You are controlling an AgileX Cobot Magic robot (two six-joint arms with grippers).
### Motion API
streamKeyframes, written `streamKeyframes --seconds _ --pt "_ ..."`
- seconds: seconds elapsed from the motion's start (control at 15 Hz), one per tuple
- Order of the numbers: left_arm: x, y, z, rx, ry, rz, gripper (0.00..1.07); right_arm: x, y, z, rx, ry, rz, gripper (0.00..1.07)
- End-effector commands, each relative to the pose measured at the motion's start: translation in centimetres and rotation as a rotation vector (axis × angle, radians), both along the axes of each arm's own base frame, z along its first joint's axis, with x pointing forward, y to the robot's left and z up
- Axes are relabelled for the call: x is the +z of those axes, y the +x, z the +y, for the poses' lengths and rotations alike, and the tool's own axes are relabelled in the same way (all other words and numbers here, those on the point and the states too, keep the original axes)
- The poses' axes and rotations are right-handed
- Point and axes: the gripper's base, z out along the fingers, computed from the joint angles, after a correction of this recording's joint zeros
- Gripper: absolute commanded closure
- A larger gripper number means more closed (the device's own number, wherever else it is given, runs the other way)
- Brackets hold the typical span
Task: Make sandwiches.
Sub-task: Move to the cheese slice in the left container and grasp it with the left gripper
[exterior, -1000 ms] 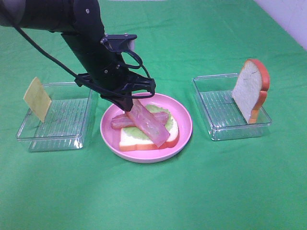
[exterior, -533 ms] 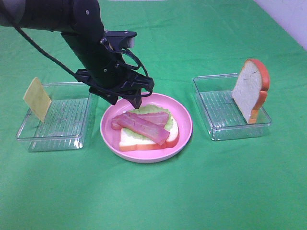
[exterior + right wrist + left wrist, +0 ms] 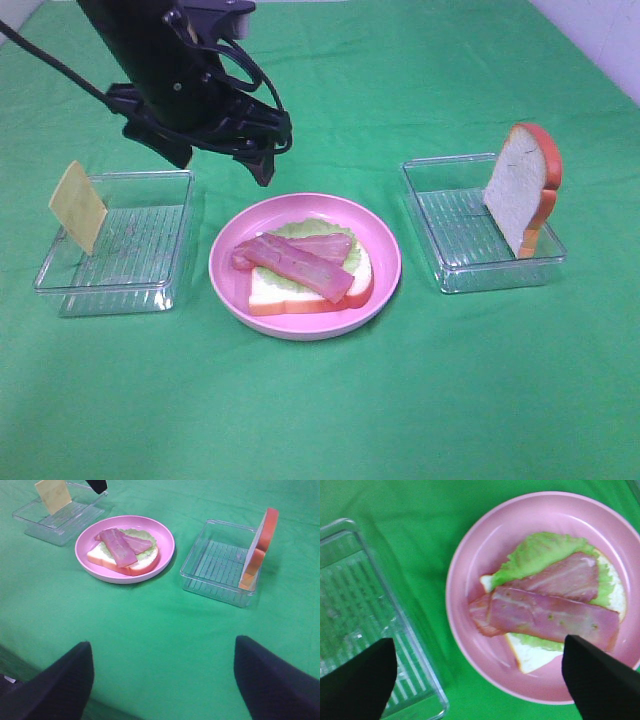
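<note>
Green cloth covers the worktop (image 3: 320,420), and near its middle sits a round pink plate (image 3: 224,275) carrying the half-built sandwich. A white bread slice (image 3: 268,296) with orange-red crust lies flat on the plate with a pale green lettuce leaf (image 3: 305,228) on it, and two pink-red bacon strips (image 3: 300,262) lie on the leaf, one overlapping the other. The left tool (image 3: 222,168) hovers above the worktop between the plate and the left clear tray (image 3: 140,255), its fingers spread wide and holding nothing. A yellow cheese slice (image 3: 78,207) leans tilted at that tray's outer left rim. In the right clear tray (image 3: 450,225), the second bread slice (image 3: 515,195) stands on edge against the right wall. The right tool (image 3: 162,645) hangs well back from the plate, its fingers wide apart and empty.
</note>
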Motion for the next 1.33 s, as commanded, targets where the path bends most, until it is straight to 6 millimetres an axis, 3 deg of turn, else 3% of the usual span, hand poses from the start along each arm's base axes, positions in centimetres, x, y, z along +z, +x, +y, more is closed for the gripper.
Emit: streamKeyframes --seconds 0.07,0.33,0.53,0.6,0.87,1.07,1.33 --pt "1.8 -0.1 1.5 0.048 0.133 -0.014 0.21 -0.1 -0.2 -0.1 -0.001 0.006 -0.011 0.32" --pt "2.9 0.7 4.0 0.103 0.231 -0.001 0.21 -0.1 -0.2 -0.1 -0.001 0.006 -0.011 0.32" --pt "2.8 2.3 8.2 0.223 0.206 0.040 0.21 -0.1 -0.2 -0.1 -0.001 0.006 -0.011 0.32" --pt "2.7 3.2 11.1 0.299 0.205 0.053 0.21 -0.1 -0.2 -0.1 -0.001 0.006 -0.011 0.32" --pt "2.6 4.1 14.8 0.390 0.200 0.054 0.21 -0.1 -0.2 -0.1 -0.001 0.006 -0.011 0.32" --pt "1.1 4.8 16.2 0.411 0.182 0.098 0.21 -0.1 -0.2 -0.1 -0.001 0.006 -0.011 0.32" --pt "-2.3 6.0 15.9 0.385 0.194 0.153 0.21 -0.1 -0.2 -0.1 -0.001 0.006 -0.011 0.32"
